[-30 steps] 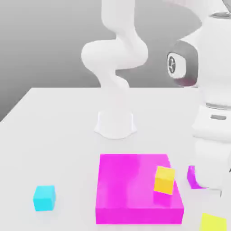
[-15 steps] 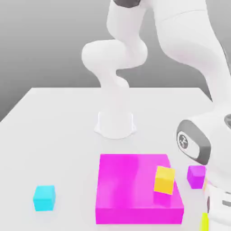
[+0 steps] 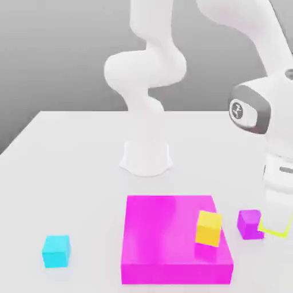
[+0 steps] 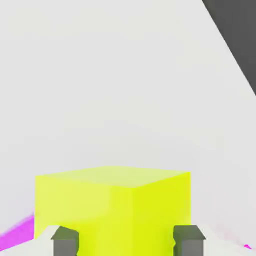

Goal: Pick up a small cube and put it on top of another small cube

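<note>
You have the lime-yellow cube [image 4: 112,210] clamped between the two fingers [image 4: 65,241] of the gripper [image 4: 127,242] — the dark pads press on opposite faces of it in the hand view. It is a cube, so it has no long axis; from the hand camera it sits turned, one vertical edge facing the lens and the top face showing as a flat wedge.

In the exterior view you see the lime-yellow cube [image 3: 274,230] held above the white table [image 3: 74,171] at the exterior view's right, mostly hidden behind the hand, with just its lower edges showing. It hangs just beside the small purple cube [image 3: 249,223], which rests on the table. The orange-yellow cube [image 3: 209,228] sits tilted on the big magenta block [image 3: 166,237], near that block's right edge. The cyan cube [image 3: 56,250] lies well apart, at the exterior view's left.
</note>
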`<state>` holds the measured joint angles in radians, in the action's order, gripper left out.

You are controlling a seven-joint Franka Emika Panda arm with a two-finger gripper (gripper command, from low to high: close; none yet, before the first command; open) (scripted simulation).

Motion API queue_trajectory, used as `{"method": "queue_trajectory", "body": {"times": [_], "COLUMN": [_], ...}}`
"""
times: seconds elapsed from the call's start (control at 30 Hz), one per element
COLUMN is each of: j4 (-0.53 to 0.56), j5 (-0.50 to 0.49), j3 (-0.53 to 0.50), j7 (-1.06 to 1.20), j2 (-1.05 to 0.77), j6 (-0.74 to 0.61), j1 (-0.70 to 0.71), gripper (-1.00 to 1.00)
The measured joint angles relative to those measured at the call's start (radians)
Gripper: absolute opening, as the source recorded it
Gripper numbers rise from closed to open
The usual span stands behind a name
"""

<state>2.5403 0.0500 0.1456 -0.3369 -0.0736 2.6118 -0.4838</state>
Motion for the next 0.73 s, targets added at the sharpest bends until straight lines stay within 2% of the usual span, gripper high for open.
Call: {"method": "queue_trajectory", "body": {"times": [0.13,0.3,0.33,0.57,0.73], "j4": [0.123,0.135,0.135,0.135,0.139], "j5": [-0.033,-0.104,-0.112,-0.11,-0.049], "j3": [0.021,-0.012,-0.015,-0.014,-0.008], "j7": [-0.143,-0.21,-0.216,-0.214,-0.17], "j2": [0.092,-0.056,-0.073,-0.069,0.089], "j6": [0.032,0.191,0.208,0.204,0.053], "j1": [-0.056,-0.057,-0.058,-0.058,-0.065], "gripper": [-1.0,-1.0,1.0,1.0,1.0]}}
